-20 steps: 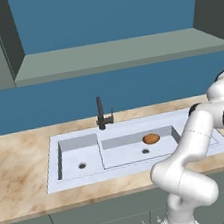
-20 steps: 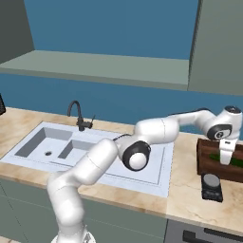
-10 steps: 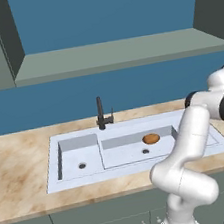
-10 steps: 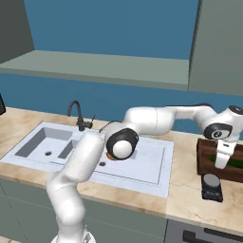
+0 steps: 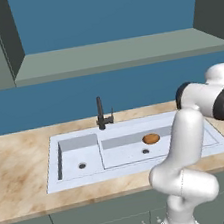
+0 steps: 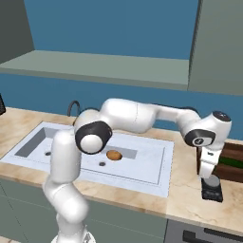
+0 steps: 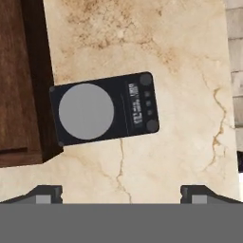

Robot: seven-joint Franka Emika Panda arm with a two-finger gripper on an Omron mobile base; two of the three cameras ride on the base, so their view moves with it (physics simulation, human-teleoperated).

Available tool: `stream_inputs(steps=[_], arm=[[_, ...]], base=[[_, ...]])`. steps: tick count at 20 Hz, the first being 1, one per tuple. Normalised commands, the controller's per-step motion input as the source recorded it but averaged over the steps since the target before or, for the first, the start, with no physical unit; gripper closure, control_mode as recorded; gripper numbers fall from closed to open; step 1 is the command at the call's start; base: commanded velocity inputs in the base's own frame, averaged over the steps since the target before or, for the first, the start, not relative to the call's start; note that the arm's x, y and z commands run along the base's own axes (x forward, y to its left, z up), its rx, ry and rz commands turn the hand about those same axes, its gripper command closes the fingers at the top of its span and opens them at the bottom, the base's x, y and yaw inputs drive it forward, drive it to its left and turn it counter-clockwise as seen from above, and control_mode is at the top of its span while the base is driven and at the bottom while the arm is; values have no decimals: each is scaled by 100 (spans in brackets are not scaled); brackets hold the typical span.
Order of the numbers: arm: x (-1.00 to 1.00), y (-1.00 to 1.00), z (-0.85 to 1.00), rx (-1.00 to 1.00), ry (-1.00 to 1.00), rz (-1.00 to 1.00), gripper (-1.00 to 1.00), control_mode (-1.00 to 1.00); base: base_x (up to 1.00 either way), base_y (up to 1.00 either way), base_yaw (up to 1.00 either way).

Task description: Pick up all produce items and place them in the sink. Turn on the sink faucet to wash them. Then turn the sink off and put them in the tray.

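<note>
The two-finger gripper (image 7: 121, 192) of the white arm has its jaws spread wide, and it holds nothing and touches nothing. In the hand view its two dark finger tips (image 7: 45, 192) stand far apart at the bottom, above the bare beige marble counter (image 7: 185, 71). In the right base view the gripper (image 6: 209, 173) hangs just over one small black kitchen scale with a round grey plate (image 6: 211, 188), at the right end of the counter.

Just beside this scale lies one dark brown flat rectangular tray with a low rim (image 7: 21, 80); in the hand view a corner of the scale touches or overlaps the tray's edge. In the right base view one long dark green cucumber (image 6: 233, 162) lies in the tray (image 6: 232, 153).

One small roundish brown potato (image 5: 150, 139) lies in the larger basin of the wide pale grey-white double-basin sink (image 5: 70, 140), near its back wall and just beside the dark drain. I count two basins and two drains. One thin black gooseneck faucet (image 5: 102, 114) stands behind the sink.
</note>
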Motion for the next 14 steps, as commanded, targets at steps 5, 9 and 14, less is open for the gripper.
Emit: stream_inputs(steps=[5, 9, 14], arm=[[-33, 96, 9, -8, 0, 9, -100, -100], [-18, 100, 7, -10, 0, 13, -100, -100], [-8, 100, 2, -11, 0, 16, -100, -100]], base=[[0, 0, 0], [0, 0, 0], [0, 0, 0]])
